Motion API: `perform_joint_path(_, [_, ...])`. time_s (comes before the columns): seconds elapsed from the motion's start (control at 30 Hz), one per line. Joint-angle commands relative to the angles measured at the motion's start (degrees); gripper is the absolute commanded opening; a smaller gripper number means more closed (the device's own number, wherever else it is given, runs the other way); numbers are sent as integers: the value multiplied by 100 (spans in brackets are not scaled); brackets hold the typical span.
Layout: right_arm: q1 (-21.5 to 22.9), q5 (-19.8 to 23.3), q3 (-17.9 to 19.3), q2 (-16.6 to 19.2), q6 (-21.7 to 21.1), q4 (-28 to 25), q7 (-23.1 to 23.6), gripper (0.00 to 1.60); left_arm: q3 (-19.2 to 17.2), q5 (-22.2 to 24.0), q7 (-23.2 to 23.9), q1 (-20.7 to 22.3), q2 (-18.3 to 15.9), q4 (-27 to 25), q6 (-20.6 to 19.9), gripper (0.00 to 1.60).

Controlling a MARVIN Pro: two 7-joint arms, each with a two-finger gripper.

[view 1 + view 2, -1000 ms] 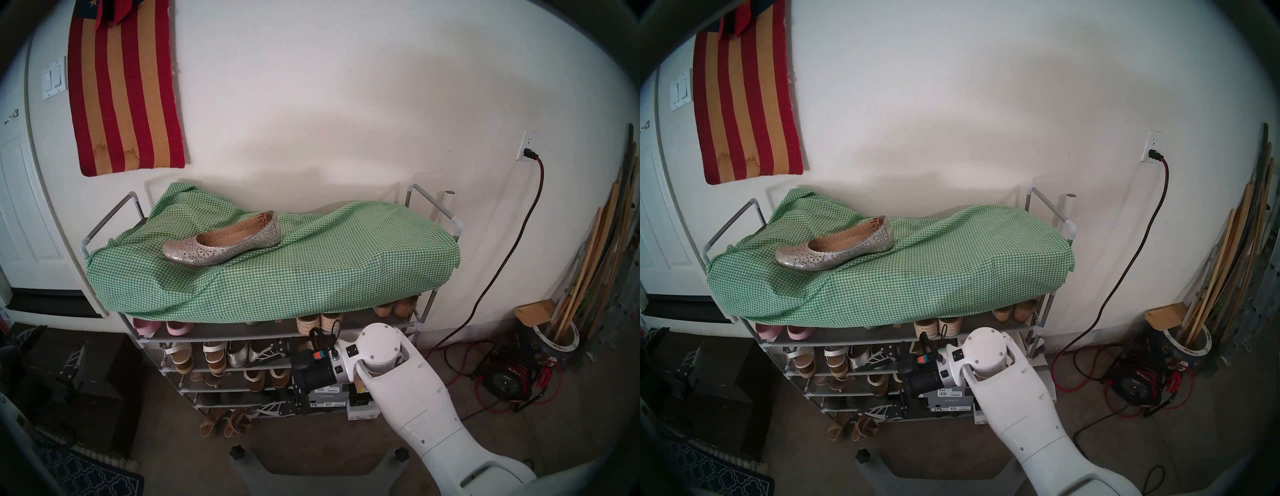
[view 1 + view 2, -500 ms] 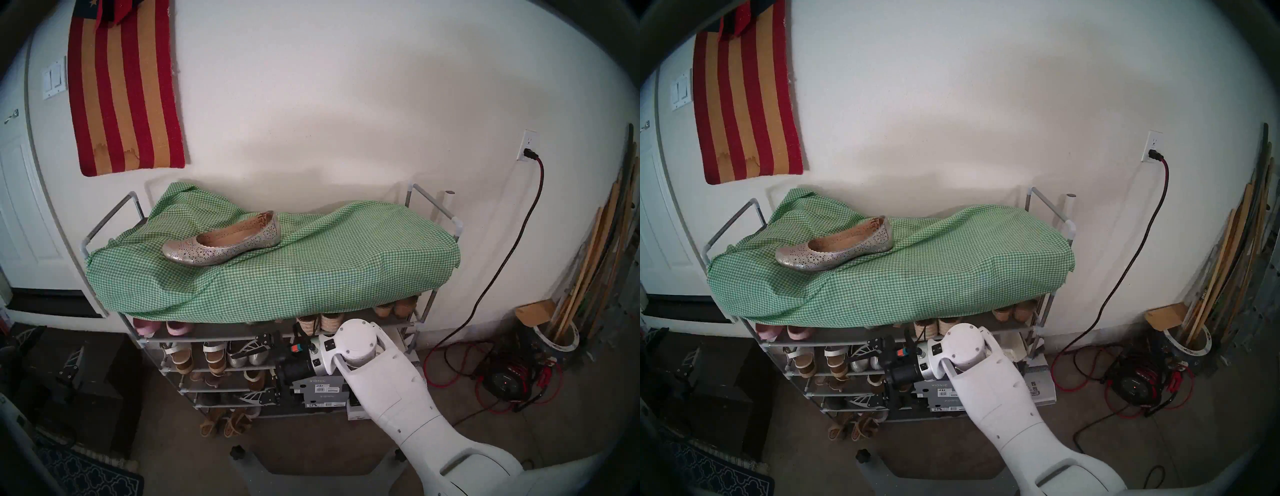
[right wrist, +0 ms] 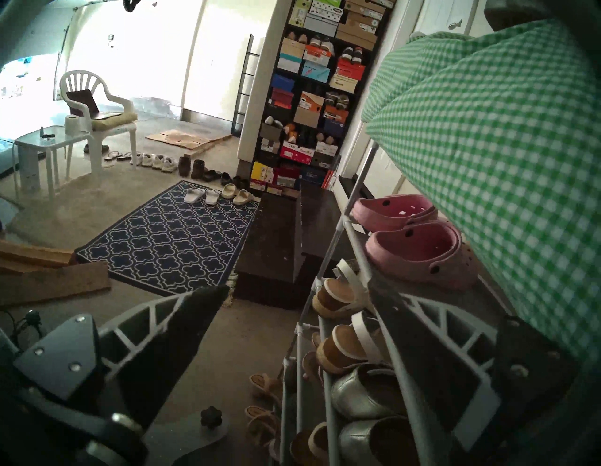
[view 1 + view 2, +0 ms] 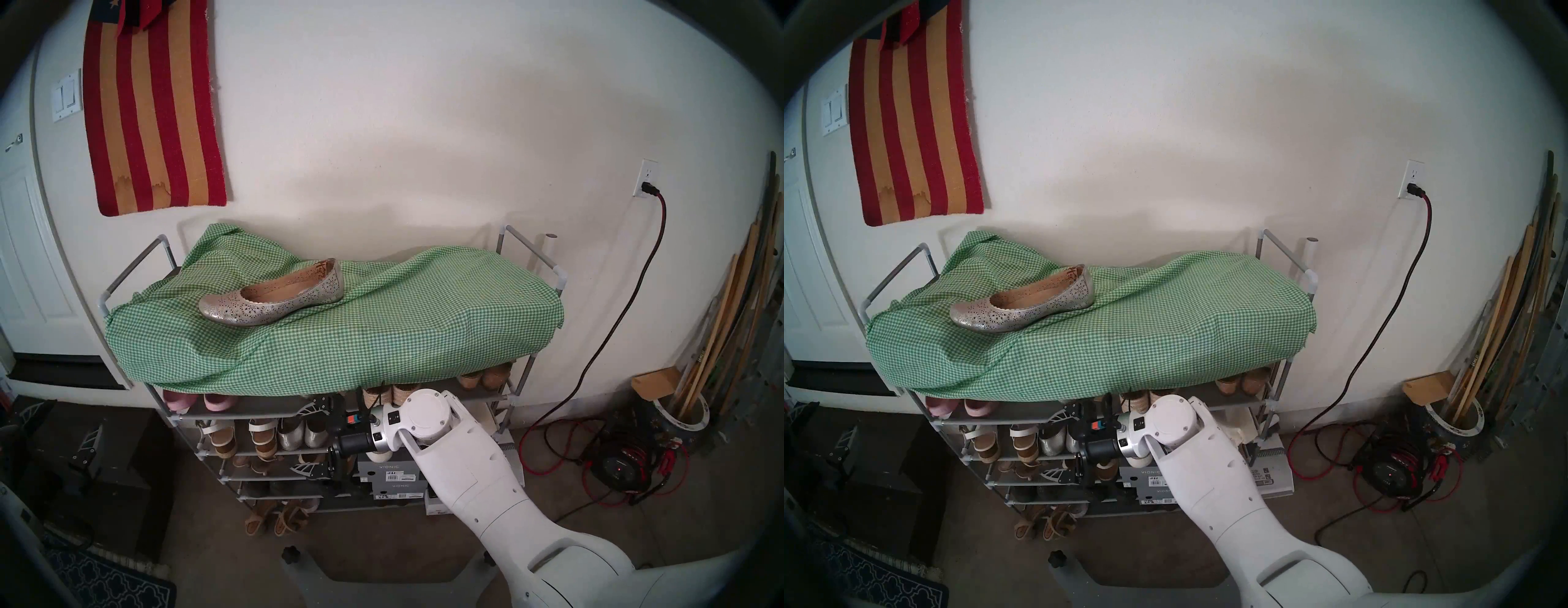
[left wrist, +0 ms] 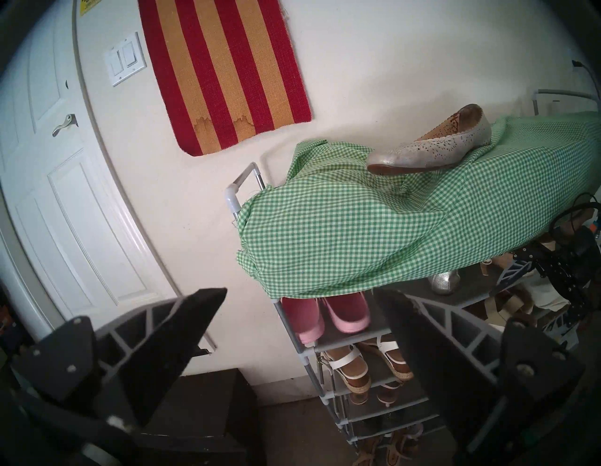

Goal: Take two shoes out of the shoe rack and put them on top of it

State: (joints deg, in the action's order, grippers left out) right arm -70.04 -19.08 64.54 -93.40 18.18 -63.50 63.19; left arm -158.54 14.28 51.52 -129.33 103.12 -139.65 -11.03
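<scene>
Head stereo left shows you one perforated silver-gold flat (image 4: 271, 297) already on the gingham cloth (image 4: 382, 339) topping the shoe rack (image 4: 526, 373). I cannot pick out its mate on the shelves. Your right gripper (image 4: 316, 433) gapes wide and empty at the rack's 6 o'clock. The left gripper (image 5: 299, 328) is likewise spread. The flat looks light and floppy, so pinch the stiffer heel rim.

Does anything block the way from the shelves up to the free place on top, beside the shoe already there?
Only the gingham cloth: its front edge hangs over the uppermost shelf's opening, just above the open right gripper. On top of the shoe rack, right of the perforated shoe, nothing lies on the cloth.
</scene>
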Motion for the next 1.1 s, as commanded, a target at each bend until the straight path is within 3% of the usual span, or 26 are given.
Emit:
perform_joint_path(0.0, [199,-171,26,-154,53,83,-359,160,8,-1,-2,4,-9,-35,-22,160])
perform_joint_path(0.67, [735,-757,87,-384,22,833,-1225,160,4,-9,7,15,-4,-35,-25,160])
perform_joint_path(1.07, [1059,-881,130,-530,103,1373,-1419,160,2,-12,11,20,-2,-35,-27,160])
